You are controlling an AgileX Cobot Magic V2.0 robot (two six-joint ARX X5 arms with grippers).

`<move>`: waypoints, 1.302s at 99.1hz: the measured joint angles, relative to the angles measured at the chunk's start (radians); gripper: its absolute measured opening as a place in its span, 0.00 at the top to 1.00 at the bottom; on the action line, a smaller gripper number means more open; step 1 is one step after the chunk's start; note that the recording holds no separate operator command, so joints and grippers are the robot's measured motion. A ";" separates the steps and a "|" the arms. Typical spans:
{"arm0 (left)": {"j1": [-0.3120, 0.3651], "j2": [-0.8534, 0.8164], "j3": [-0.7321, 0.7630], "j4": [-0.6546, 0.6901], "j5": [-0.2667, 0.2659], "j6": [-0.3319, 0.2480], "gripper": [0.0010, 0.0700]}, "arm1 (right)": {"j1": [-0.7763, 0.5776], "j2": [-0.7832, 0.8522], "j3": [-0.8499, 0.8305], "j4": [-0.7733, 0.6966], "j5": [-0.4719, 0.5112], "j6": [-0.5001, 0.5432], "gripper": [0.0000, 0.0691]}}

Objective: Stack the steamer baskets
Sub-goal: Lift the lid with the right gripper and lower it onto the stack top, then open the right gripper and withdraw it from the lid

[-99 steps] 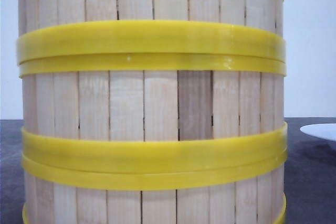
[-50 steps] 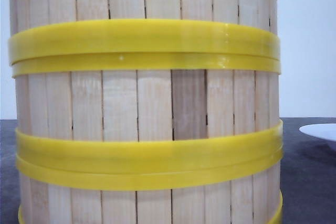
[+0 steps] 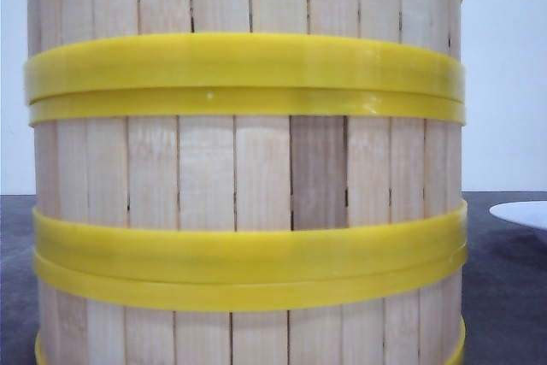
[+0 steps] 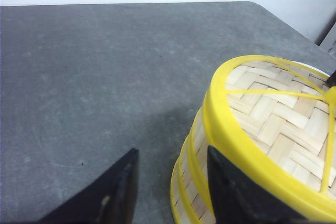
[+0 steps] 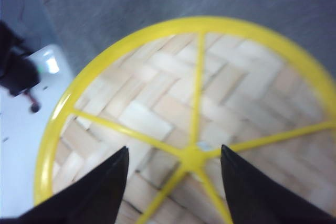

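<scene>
We see the steamer baskets [image 3: 248,177] stacked on the tabletop [image 4: 94,77], filling the front view. The left tool [image 4: 170,195] is apart, 1 finger against the rim; the right tool [image 5: 173,182] hangs spread above the top basket's weave. We should square the stack gently, pressing low. Since 0.5 s ago the stack has shifted slightly right.

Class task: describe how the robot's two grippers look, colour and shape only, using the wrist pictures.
Left gripper: two matte black fingers, broad at the base and tapering to blunt wedge tips. Right gripper: the same pair of black, wedge-shaped fingers. No cables or clear markings show on either; the arms themselves are out of view.
</scene>
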State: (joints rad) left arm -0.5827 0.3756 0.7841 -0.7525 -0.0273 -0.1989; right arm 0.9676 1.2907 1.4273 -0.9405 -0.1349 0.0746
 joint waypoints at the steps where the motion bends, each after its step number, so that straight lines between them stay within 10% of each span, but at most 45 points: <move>1: 0.000 0.000 0.000 0.000 0.000 0.000 0.67 | 0.000 -0.004 0.005 -0.002 0.007 0.000 0.51; 57: 0.000 0.000 0.000 0.000 0.000 0.000 0.67 | -0.006 -0.408 0.080 -0.108 0.691 0.074 0.51; 92: 0.000 0.000 0.000 0.000 0.000 0.000 0.68 | -0.006 -0.642 -0.169 -0.164 0.767 0.225 0.52; 108: 0.000 0.000 0.000 0.002 0.000 0.000 0.93 | -0.006 -0.655 -0.171 -0.179 0.768 0.241 0.91; 129: 0.000 0.000 0.000 0.004 0.000 0.000 0.98 | -0.006 -0.653 -0.171 -0.177 0.767 0.245 0.98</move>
State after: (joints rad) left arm -0.5827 0.3756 0.7841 -0.7483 -0.0273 -0.1989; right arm 0.9619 0.6373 1.2560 -1.1172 0.6323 0.3195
